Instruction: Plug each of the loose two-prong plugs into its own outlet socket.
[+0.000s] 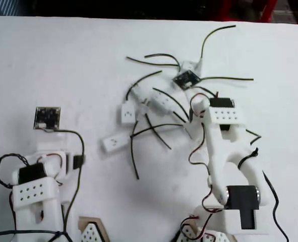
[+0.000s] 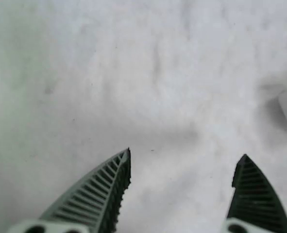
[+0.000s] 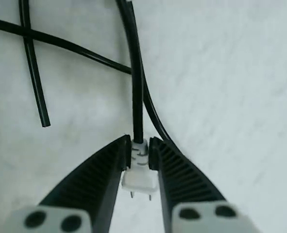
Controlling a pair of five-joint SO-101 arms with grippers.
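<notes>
**Right hand clamped on plug; left hand spread over bare surface**

Your right hand (image 3: 139, 141) is clamped on a white two-prong plug (image 3: 139, 178). It grips the ribbed neck, and the two metal prongs point back toward the wrist. The plug's black cord (image 3: 136, 73) runs straight out from between the fingertips, over the white surface (image 3: 240, 73). Other loose cords (image 3: 31, 73) cross beyond it.

From the high view, take the white socket block (image 1: 128, 112) near the middle of the surface as your marker. A second socket block (image 1: 113, 142) lies near it, on the side toward the arms. A third white block (image 1: 161, 101) sits just beside it, on the right arm's side. Black cords loop over and between all three.

The right arm (image 1: 222, 118) stands farther out on that same side of the socket block, across the tangle of cords. The left arm (image 1: 33, 189) sits well apart from the socket block, on the opposite side and nearer the surface's front edge.

Your left hand (image 2: 186, 155) has its fingers spread apart over bare white surface.
</notes>
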